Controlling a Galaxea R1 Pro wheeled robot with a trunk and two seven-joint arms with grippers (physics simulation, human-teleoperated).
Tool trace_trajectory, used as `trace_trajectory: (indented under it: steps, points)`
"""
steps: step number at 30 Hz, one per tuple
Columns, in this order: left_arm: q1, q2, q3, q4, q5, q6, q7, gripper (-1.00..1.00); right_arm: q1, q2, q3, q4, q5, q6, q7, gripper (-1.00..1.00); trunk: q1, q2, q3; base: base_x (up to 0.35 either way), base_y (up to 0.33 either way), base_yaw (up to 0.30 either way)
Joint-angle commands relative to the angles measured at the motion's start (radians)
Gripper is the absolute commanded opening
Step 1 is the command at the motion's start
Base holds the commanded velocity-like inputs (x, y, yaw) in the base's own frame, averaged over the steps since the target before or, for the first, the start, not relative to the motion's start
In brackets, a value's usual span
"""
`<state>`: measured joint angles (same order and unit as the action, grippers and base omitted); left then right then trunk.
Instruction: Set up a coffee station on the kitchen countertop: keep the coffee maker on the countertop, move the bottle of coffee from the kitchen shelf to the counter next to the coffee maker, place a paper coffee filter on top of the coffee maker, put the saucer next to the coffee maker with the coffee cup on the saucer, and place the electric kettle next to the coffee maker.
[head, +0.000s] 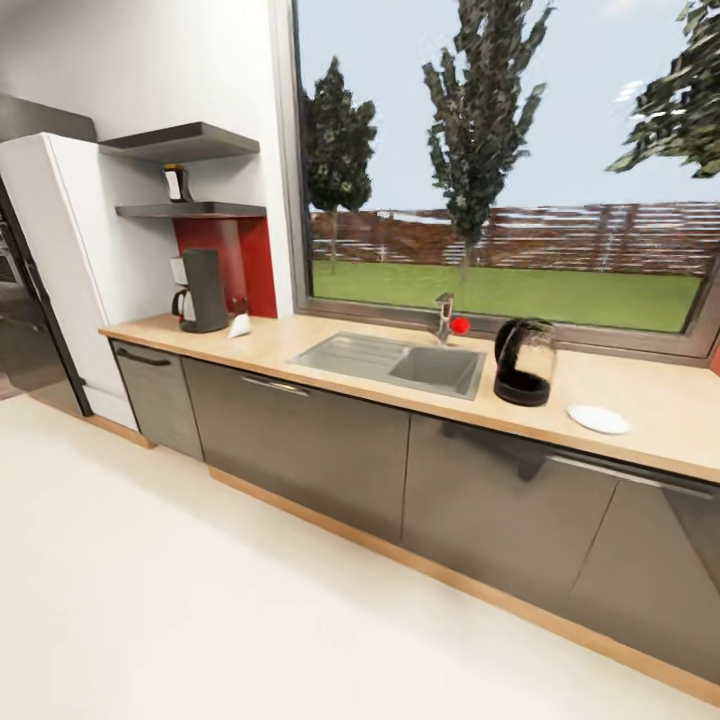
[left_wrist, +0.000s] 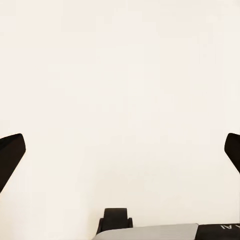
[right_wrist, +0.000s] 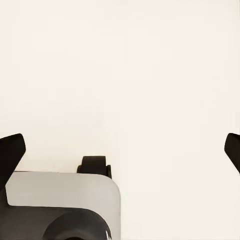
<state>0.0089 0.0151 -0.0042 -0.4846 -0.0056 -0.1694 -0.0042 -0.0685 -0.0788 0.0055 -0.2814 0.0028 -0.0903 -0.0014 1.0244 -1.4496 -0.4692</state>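
I keep both empty grippers, left gripper and right gripper, spread wide, and should drive squarely toward the coffee maker on the countertop.

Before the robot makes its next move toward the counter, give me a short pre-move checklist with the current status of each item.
1. Left gripper empty, fingers apart: ok.
2. Right gripper empty, fingers apart: ok.
3. Coffee maker on the countertop: ok.
4. Bottle of coffee beside the coffee maker: not ok, sits on the shelf.
5. Electric kettle and saucer beside the coffee maker: not ok, both lie past the sink.
6. Coffee cup located: cannot tell.
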Motion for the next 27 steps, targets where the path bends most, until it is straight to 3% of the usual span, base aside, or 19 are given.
trace_trajectory:
  steps: [1,13,27]
  points:
    - [0.000,0.000,0.000,-0.001,-0.001,-0.002,0.000,1.00,0.000,0.000,0.001,0.001,0.000,-0.003,0.000,1.00,0.001,0.000,-0.001,0.323,0.000,0.163]
    - [0.000,0.000,0.000,-0.002,-0.001,-0.002,0.000,1.00,0.000,0.001,0.001,0.001,0.000,-0.003,0.000,1.00,0.001,0.000,-0.001,0.323,0.000,0.248]
    - [0.000,0.000,0.000,-0.002,-0.001,-0.002,0.000,1.00,0.000,0.001,0.001,0.001,0.000,-0.003,-0.003,1.00,0.001,0.000,-0.001,0.323,0.000,0.127]
